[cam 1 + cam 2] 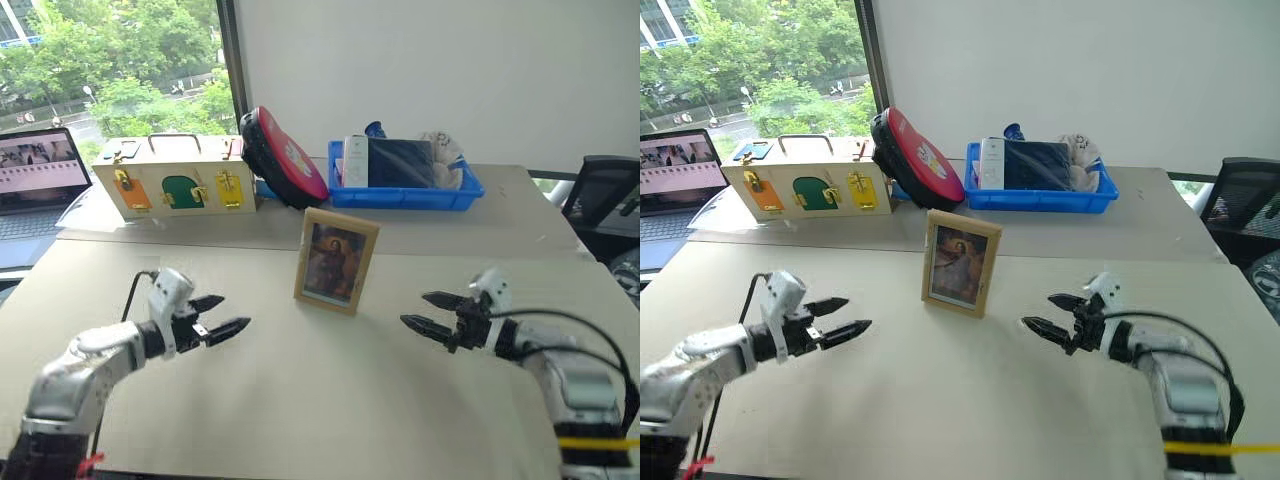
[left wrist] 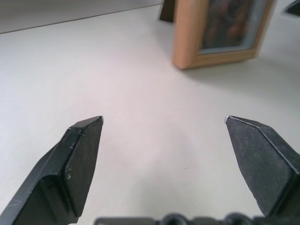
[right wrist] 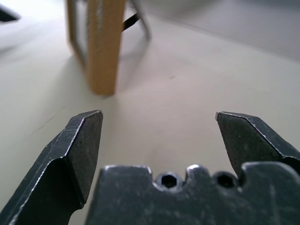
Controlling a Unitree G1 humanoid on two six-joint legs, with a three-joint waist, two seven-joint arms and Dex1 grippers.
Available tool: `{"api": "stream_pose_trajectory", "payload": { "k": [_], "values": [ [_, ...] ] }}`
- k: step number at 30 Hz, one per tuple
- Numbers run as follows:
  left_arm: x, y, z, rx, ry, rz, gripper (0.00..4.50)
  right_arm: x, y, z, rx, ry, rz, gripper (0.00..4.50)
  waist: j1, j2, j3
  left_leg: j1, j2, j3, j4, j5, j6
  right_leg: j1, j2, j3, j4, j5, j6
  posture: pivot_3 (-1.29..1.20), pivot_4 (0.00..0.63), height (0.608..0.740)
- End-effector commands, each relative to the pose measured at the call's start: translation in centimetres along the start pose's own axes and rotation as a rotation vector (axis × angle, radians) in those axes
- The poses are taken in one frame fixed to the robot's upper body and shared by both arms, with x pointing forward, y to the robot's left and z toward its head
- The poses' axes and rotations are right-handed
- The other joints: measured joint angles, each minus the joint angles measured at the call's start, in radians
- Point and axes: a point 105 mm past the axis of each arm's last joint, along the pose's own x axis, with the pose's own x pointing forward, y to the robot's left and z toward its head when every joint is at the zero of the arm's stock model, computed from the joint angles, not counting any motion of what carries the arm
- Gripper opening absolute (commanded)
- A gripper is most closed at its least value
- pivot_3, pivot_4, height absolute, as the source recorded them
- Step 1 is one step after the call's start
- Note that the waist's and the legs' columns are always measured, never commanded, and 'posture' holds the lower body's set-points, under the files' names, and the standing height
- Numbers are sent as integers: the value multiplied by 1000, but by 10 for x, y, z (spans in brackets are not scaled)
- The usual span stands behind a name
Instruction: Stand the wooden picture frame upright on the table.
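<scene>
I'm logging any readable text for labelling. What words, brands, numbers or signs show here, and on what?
None can be read.
Red round case: white marking, too blurred.
White pack in the blue tray: marks too small.
Laptop screen: too small.
Wooden picture frame: portrait, no text.

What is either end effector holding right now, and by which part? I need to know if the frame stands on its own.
Nothing. The left end effector and right end effector are open, apart from the upright light-wood picture frame.
</scene>
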Motion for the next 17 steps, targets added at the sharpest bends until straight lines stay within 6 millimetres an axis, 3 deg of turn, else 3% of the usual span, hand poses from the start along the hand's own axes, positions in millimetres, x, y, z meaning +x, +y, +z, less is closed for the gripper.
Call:
{"api": "stream_pose_trajectory", "payload": {
  "k": [1, 5, 13, 17],
  "values": [
    [-1, 9, 5, 203, -58, 129, 4500, -22, -8, 19, -131, -114, -194, 4453, 1, 0, 0, -1, 0, 0, 1, 1, 1, 0, 0, 0, 0, 1, 0, 0, 150, 717],
    [-6, -12, -16, 114, -50, 41, 4500, -40, -11, -7, -72, -57, -345, 4453, 0, 1, -3, 0, 0, 0, 2, 2, 2, 1, 0, 0, 0, 2, 1, 0, 150, 717],
    [-3, -6, -16, 28, -76, 76, 4500, -44, -22, -12, -89, -66, -442, 4453, -2, 3, -4, 2, 0, 0, 1, 3, 3, 2, 0, 1, 0, 2, 1, 0, 150, 717],
    [1, -10, -17, 9, -66, 56, 4500, -40, -16, -15, -92, -78, -444, 4453, -2, 3, -4, 2, 0, 0, 1, 3, 3, 2, 0, 1, 0, 2, 1, 0, 150, 717]
  ]
}}
